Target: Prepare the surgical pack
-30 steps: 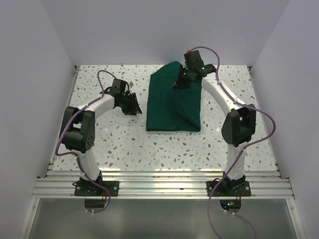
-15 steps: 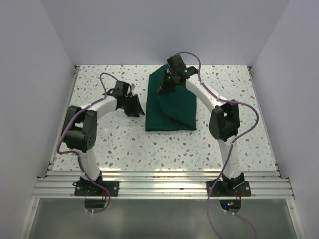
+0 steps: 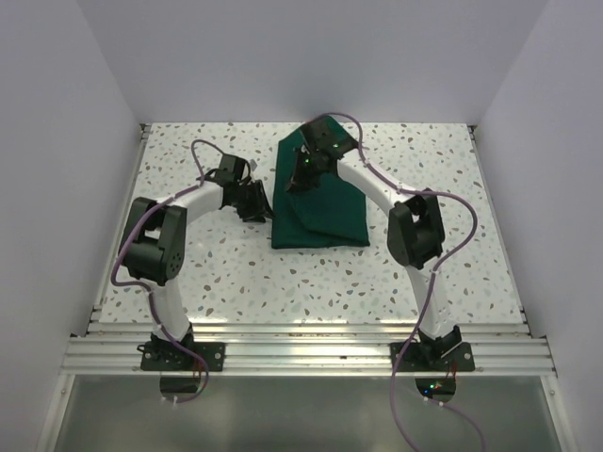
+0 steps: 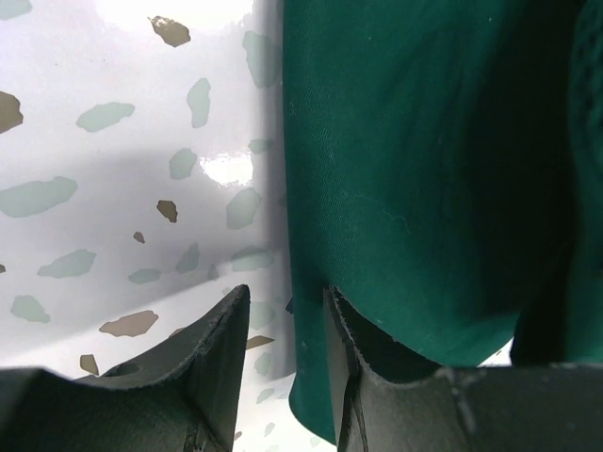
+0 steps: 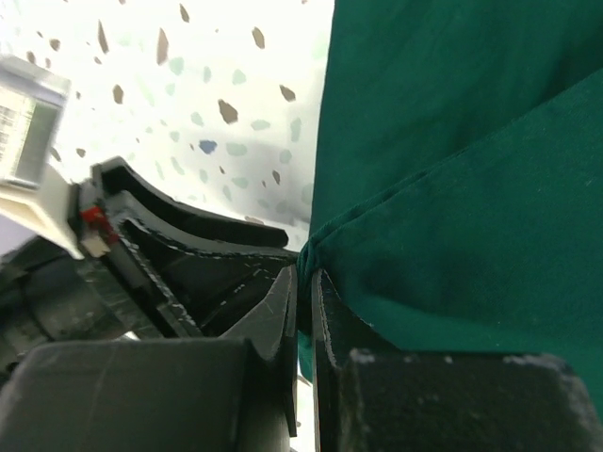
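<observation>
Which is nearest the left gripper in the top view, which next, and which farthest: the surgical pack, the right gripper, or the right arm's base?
1. surgical pack: its left edge lies just to the right of the left gripper.
2. right gripper: farther right and back, shut on a fold of the pack.
3. right arm's base: far off at the bottom right of the view.

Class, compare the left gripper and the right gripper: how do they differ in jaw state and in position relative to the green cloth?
The left gripper has its jaws apart; the right gripper is shut, pinching a fold of the surgical pack. The left gripper sits at the pack's left edge, over the table; the right gripper is over the cloth itself. Both are black and close to the pack.
</observation>
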Motion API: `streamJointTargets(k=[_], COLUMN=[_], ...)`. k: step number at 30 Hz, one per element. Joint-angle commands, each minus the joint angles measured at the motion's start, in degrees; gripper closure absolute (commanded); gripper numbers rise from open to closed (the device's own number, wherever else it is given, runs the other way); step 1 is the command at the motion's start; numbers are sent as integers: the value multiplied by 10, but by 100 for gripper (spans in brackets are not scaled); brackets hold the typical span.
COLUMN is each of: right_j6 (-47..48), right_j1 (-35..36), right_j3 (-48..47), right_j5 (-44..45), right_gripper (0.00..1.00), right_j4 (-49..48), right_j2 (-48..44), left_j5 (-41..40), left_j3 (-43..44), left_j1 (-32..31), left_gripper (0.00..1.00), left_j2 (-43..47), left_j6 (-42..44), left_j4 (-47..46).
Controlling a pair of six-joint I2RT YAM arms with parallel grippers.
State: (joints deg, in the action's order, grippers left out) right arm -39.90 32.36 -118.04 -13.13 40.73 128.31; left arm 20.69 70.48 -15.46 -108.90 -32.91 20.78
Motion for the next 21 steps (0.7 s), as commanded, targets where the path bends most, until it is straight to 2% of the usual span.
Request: streamJointTargets(k=[1, 21], right_j6=[-6, -24], right_j1=[17, 54], right_j3=[15, -54], right_j5=[-29, -26], right_gripper=[100, 100], right_j4=[-32, -43], right_j2=[-1, 63], left_j5=[8, 11], left_j3=[7, -10], left_j1=[-2, -5], left_gripper=[59, 59], left_j2=[-5, 0], left_j6=[-11, -17], left_j4=[-22, -32])
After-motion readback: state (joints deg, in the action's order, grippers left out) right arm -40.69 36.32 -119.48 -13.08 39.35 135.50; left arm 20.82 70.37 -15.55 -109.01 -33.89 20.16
